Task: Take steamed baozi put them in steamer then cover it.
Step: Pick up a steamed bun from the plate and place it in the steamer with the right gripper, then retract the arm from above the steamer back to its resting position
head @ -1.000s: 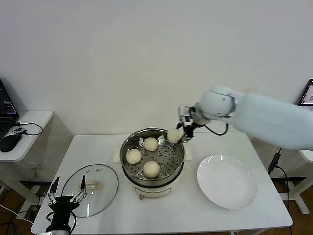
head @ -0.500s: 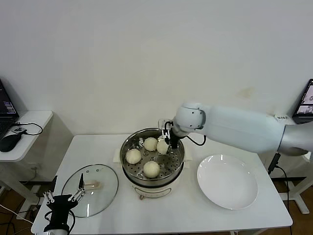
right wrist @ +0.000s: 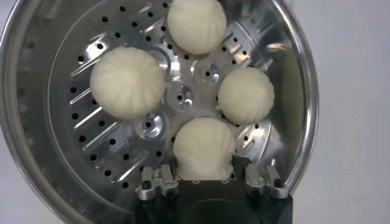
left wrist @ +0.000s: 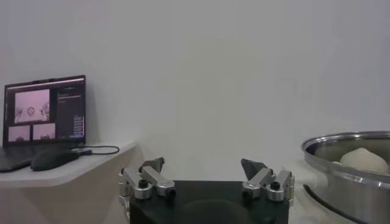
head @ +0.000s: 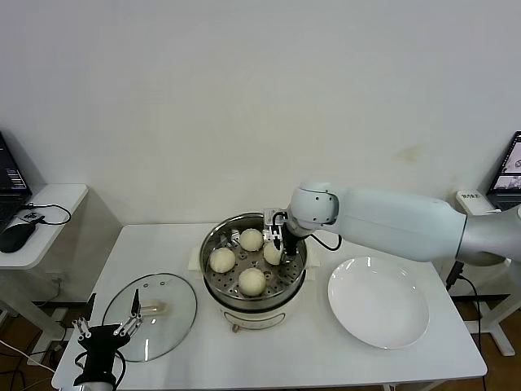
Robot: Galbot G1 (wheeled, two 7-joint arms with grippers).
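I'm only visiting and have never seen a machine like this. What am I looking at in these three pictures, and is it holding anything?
It is a robot with two arms, each ending in a claw. The wide picture comes from a camera on its head, looking down at a white table. The other two come from cameras on its wrists.

On the table stand a steel steamer, its glass cover lying flat to the robot's left, and a bare white plate to its right.

The right claw reaches into the steamer. Its wrist picture shows four baozi on the perforated tray, the nearest bun sitting between the claw's fingers. Whether they are gripping it or have let go, I cannot tell.

The left claw waits open at the table's near edge, by the cover, holding nothing.
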